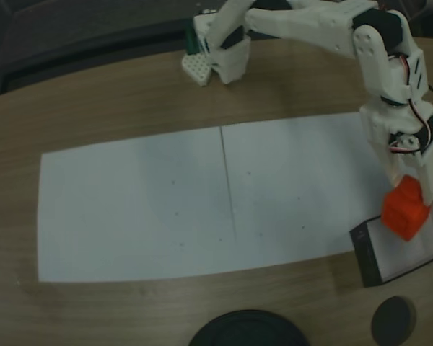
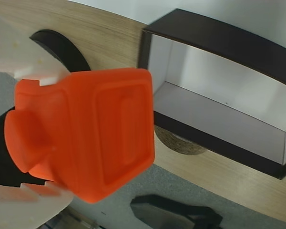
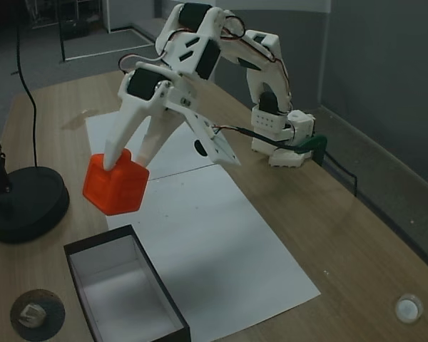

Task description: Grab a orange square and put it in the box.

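up close in the wrist view, the orange square (image 2: pixel 93 138) sits clamped between the white fingers (image 2: pixel 24 62) of the gripper (image 2: pixel 33 138), one pad above it and one below; in a fixed view the gripper (image 3: pixel 125 167) holds the cube (image 3: pixel 115 185) in the air, off the wooden table (image 3: pixel 357 235); nearer the camera the box (image 2: pixel 219 119) lies open, pale floor showing, just short of the cube; in the other fixed view the cube (image 1: pixel 404 209) hangs over the box's (image 1: pixel 366 252) near wall, by the white paper (image 1: pixel 130 209); farther off stands a round black base (image 3: pixel 21 203)

box (image 1: pixel 366 252) right end cropped | black disc (image 1: pixel 249 329) bottom cropped
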You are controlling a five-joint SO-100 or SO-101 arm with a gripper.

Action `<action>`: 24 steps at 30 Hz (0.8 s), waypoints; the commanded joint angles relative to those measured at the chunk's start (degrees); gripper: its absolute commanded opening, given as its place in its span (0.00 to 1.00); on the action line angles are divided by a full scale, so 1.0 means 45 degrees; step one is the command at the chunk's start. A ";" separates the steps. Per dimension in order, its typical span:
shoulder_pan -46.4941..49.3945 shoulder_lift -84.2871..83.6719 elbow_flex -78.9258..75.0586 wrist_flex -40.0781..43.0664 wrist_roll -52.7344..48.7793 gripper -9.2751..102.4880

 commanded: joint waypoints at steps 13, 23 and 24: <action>-0.0684 -0.3848 -0.4727 -0.0859 0.0000 0.17; -0.0566 -0.4531 -0.4844 -0.1289 0.0039 0.20; -0.0586 -0.4453 -0.4844 -0.1250 0.0059 0.24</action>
